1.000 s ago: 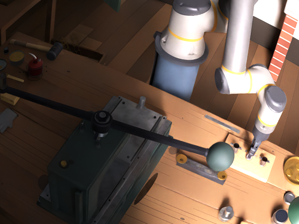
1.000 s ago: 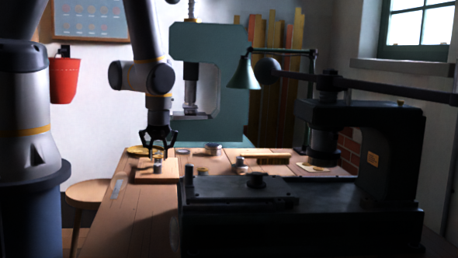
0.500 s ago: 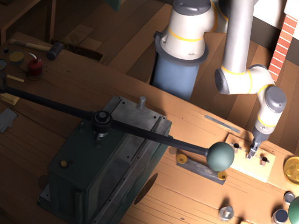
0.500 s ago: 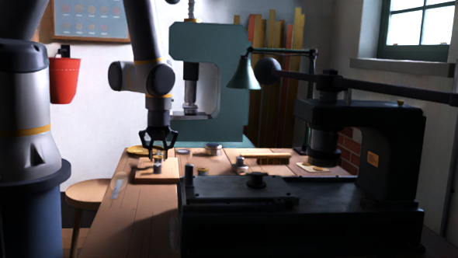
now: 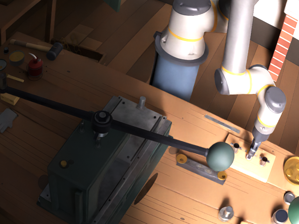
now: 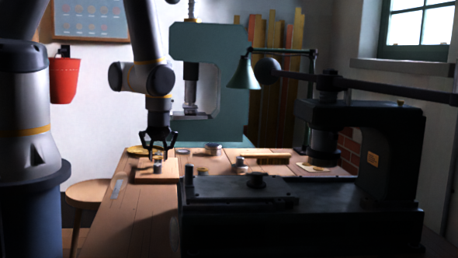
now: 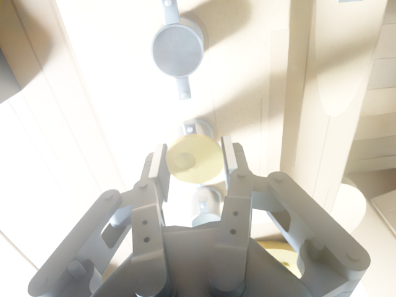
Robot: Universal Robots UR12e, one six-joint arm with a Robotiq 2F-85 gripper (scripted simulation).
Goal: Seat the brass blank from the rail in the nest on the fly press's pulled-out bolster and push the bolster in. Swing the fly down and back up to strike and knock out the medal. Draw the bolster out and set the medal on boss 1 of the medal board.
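The brass medal [image 7: 194, 159], a round yellow disc with a raised centre, is held flat in my closed gripper [image 7: 195, 166]. It sits at the top of the middle boss [image 6: 157, 167] of the pale wooden medal board [image 5: 251, 161]. I cannot tell whether it rests on the boss. Two more steel bosses [image 5: 235, 146] [image 5: 263, 160] stand bare on either side. The fly press [image 5: 106, 154] stands to the left, its fly arm level with the ball handle [image 5: 220, 156] near the board. The blank rail [image 5: 200, 168] lies between press and board.
A brass dish [image 5: 292, 170] sits at the right edge, past the board. Small tins and a steel weight [image 5: 226, 213] stand near the bench front. A hammer [image 5: 36, 48] and a red oil can [image 5: 35, 67] lie at the far left. A second press [image 6: 209, 81] stands behind.
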